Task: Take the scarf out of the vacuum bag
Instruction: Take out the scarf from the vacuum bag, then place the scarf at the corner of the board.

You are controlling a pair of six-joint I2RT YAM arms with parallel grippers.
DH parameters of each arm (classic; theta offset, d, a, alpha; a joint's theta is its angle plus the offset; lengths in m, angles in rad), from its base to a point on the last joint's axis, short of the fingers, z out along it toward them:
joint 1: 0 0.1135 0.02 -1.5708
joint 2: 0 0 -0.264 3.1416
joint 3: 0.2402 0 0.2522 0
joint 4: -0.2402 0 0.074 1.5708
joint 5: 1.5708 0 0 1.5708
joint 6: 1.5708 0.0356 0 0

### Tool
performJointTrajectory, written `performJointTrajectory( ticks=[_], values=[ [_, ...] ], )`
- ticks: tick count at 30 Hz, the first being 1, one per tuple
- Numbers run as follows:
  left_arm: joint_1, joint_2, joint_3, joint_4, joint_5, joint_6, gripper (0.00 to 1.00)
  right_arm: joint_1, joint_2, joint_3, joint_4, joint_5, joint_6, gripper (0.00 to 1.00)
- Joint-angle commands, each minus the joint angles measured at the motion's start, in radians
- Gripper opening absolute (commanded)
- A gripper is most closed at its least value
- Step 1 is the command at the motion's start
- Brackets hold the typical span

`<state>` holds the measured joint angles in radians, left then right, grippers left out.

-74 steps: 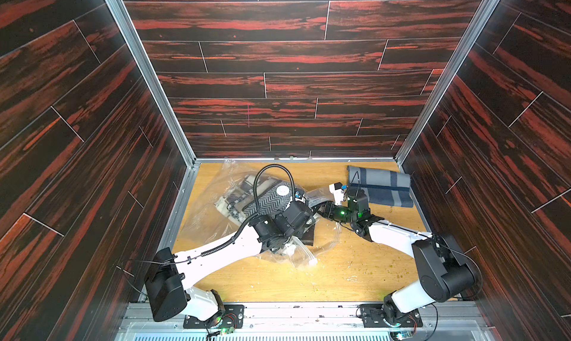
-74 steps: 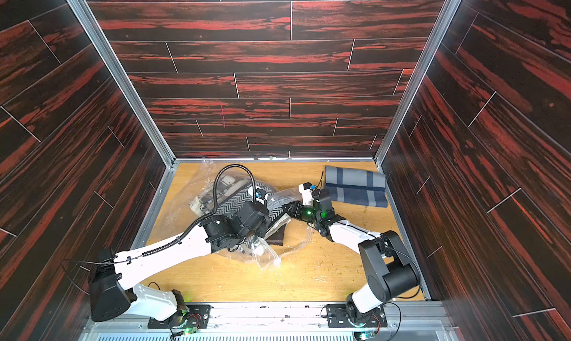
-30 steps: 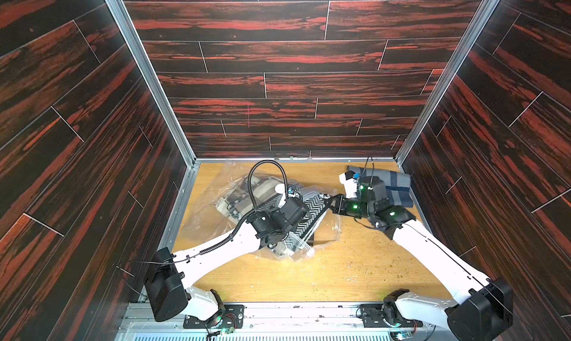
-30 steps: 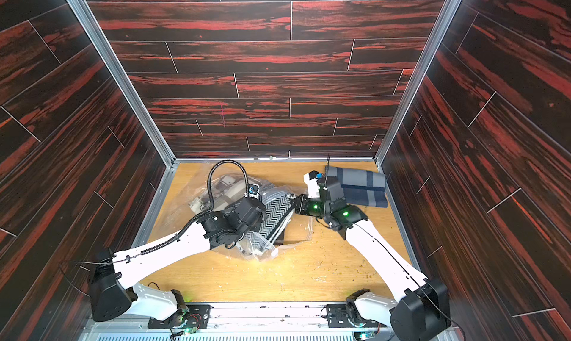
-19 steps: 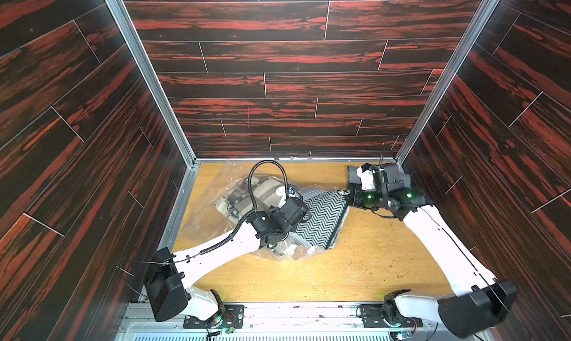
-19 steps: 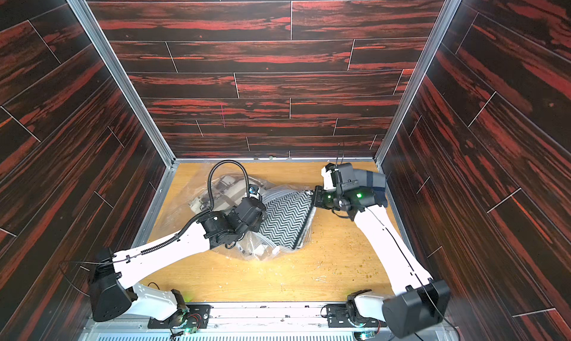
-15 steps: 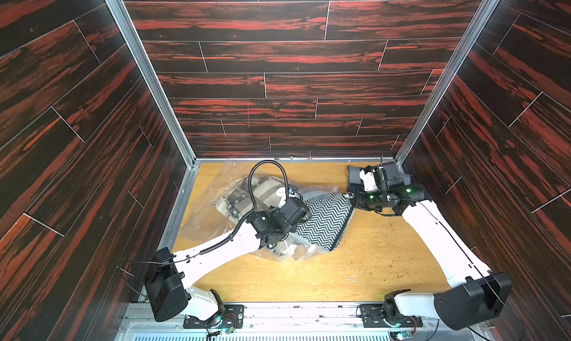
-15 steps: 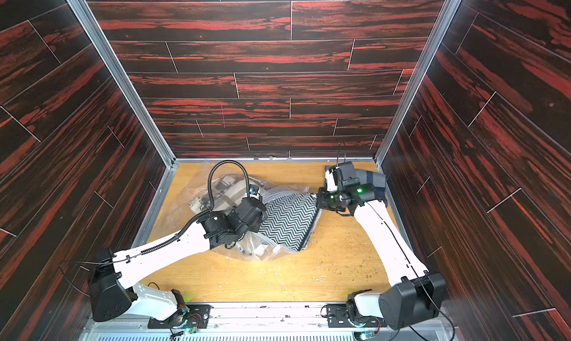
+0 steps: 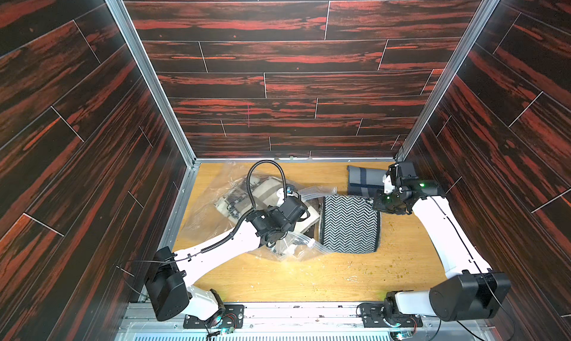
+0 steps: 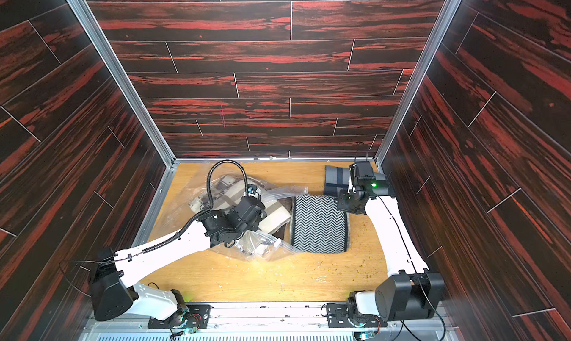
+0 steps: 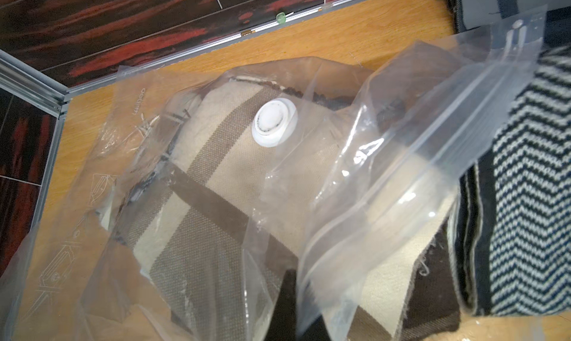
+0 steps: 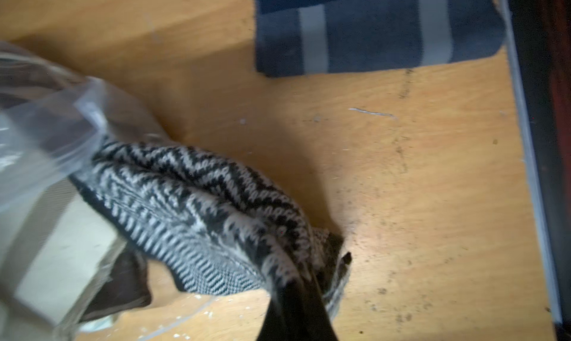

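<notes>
- Your right gripper [image 12: 306, 293] is clamping the scarf [image 9: 349, 223], which is hanging to its left near the mouth of the vacuum bag [image 11: 401, 138].
- Your left gripper [image 9: 301, 211] is sitting closed there.

1. The vacuum bag [image 9: 210, 212] lies on the left half of the bench [image 9: 309, 277], toward the far side.
2. A folded cloth [image 9: 234, 200] sits inside it.
3. The scarf [image 9: 349, 223] hangs from the right tool just right of the bag, its left edge at the bag's mouth.
4. A second folded cloth [image 9: 364, 181] lies in the far right corner, just behind the scarf.
5. The right tool [image 9: 378, 205] pinches the scarf's far right corner.
</notes>
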<state>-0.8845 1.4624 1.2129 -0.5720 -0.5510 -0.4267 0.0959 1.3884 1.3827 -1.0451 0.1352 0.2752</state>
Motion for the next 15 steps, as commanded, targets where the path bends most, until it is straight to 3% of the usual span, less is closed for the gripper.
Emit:
performJointTrajectory(
  ticks=[1,15],
  values=[
    [0.021,0.026,0.024,-0.042,-0.029,-0.009,0.0,-0.023,0.026,0.034,-0.013,0.044,-0.022,0.0],
    [0.111,0.037,0.025,-0.069,-0.061,-0.011,0.0,-0.173,0.186,0.232,-0.002,0.058,-0.023,0.0]
  ],
)
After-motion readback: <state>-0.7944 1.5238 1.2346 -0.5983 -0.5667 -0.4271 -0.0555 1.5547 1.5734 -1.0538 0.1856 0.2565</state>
